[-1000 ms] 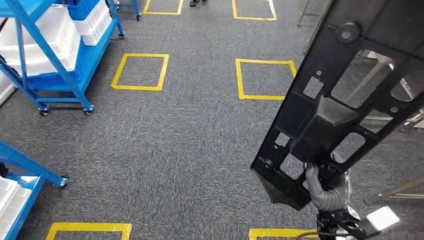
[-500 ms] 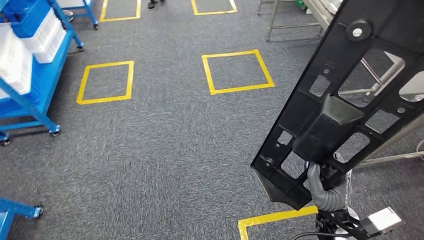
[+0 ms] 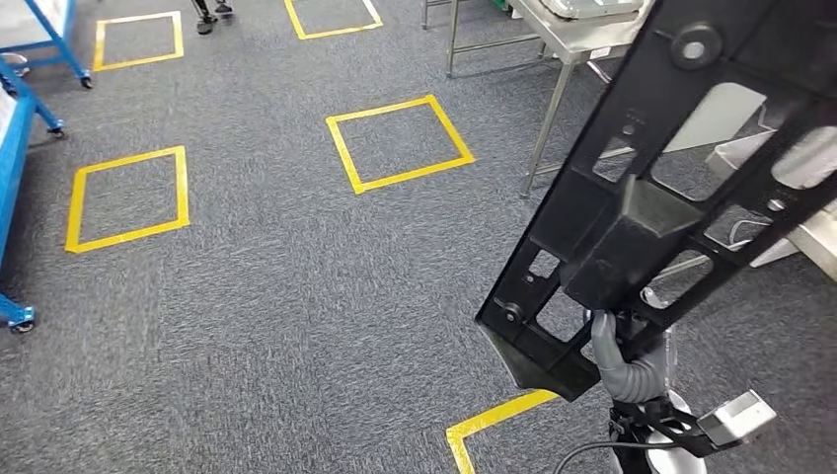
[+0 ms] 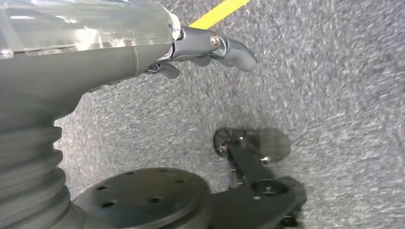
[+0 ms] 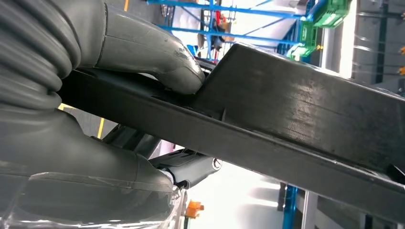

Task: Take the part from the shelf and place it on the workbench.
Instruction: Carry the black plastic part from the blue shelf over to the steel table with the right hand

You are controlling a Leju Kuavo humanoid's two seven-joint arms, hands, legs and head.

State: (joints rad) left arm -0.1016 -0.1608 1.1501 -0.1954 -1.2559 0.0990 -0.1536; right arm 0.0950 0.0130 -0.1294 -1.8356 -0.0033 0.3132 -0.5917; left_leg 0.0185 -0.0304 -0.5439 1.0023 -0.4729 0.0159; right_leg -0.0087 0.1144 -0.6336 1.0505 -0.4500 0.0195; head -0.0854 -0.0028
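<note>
The part [image 3: 671, 188] is a long black plastic panel with cut-out windows, held up at a slant on the right of the head view. My right hand [image 3: 624, 363] grips its lower end from below. In the right wrist view the thumb [image 5: 157, 57] presses on the part's [image 5: 296, 109] black edge. The workbench [image 3: 568, 35], a metal table on thin legs, stands at the top right, partly behind the part. My left hand [image 4: 210, 45] hangs over the grey carpet and holds nothing.
Yellow taped squares [image 3: 400, 143] mark the grey carpet ahead and to the left. A blue wheeled shelf [image 3: 12, 138] sits at the left edge. A person's feet [image 3: 207, 12] stand at the top. White items [image 3: 735, 104] lie behind the part at the right.
The whole view has swung to the right: the blue shelves slid off to the left and the workbench came in at the top right. The part stays in my right hand.
</note>
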